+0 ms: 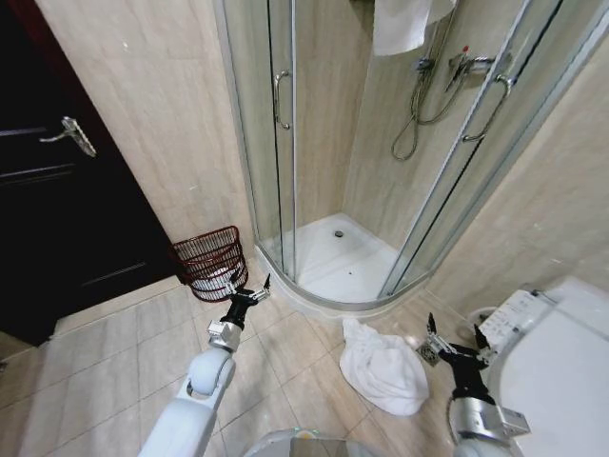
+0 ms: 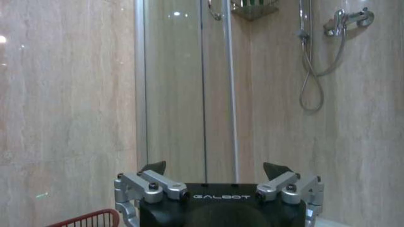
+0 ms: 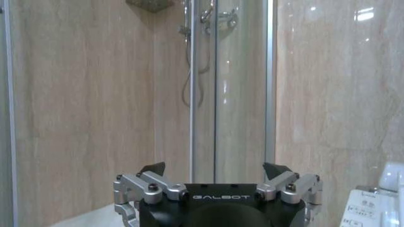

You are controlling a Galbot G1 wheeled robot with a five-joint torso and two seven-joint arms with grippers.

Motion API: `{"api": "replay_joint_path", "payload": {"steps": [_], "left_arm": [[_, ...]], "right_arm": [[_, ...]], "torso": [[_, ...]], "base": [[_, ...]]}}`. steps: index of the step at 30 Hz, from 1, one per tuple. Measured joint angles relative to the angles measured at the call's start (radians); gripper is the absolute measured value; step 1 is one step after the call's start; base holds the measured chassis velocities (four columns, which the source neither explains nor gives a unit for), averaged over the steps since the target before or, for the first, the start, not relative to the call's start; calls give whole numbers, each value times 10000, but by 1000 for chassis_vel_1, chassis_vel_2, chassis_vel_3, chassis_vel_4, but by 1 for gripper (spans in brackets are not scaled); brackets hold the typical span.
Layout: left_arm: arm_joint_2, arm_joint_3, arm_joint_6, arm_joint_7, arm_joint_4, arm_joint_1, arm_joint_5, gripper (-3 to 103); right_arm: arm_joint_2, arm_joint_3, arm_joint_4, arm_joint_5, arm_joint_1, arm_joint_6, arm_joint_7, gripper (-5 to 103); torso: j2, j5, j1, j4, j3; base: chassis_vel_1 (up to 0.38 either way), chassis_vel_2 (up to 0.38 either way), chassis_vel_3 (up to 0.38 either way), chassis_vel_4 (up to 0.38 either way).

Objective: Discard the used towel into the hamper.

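The used towel (image 1: 383, 369), white and crumpled, lies on the tiled floor in front of the shower. The hamper (image 1: 207, 259), a dark red wire basket, stands against the wall left of the shower, with something white inside it. Its rim (image 2: 88, 218) also peeks into the left wrist view. My left gripper (image 1: 249, 289) hovers open just right of the hamper, with nothing between its fingers (image 2: 215, 168). To the right of the towel, and apart from it, my right gripper (image 1: 455, 330) is open and holds nothing (image 3: 215, 168).
A curved glass shower enclosure (image 1: 333, 143) with a raised white tray (image 1: 333, 262) stands ahead. A dark door (image 1: 57, 190) is at the left and a toilet (image 1: 552, 352) at the right. A floor drain (image 1: 428, 352) sits beside the right gripper.
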Motion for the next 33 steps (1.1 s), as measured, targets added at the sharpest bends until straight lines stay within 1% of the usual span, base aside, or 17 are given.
{"api": "replay_joint_path", "payload": {"steps": [14,21,33], "left_arm": [[5,-12,-61,45,20,16,32,100],[1,1,-42,50,19,27,99,100],[-12,12,40,56,-71,163,270,100]], "right_arm": [[-1,35,-61,62,149,-44,-105,100],[-11,42,-78,87,45,-44,-138,100],[-91,54,-131,130,47,-37,-144,100]], "torso": [[0,1,0,-1,1],[-1,0,1,-4,0],[0,0,0,-2,0]], "base": [[-15,27,35,-37],[-71,35,55,-44],[-7,12,6,-11]]}}
